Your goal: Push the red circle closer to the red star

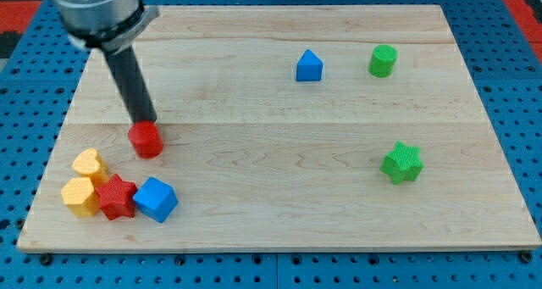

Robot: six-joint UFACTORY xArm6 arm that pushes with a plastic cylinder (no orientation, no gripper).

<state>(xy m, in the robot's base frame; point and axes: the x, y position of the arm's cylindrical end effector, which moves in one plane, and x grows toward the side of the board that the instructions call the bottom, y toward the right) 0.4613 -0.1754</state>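
Observation:
The red circle lies on the wooden board at the view's left. The red star lies below it near the bottom left corner, a short gap apart. My tip comes down from the top left and touches the red circle's upper edge.
A yellow heart and a yellow hexagon-like block touch the red star's left side. A blue cube sits at the star's right. A blue house-shaped block, a green cylinder and a green star lie at the view's right.

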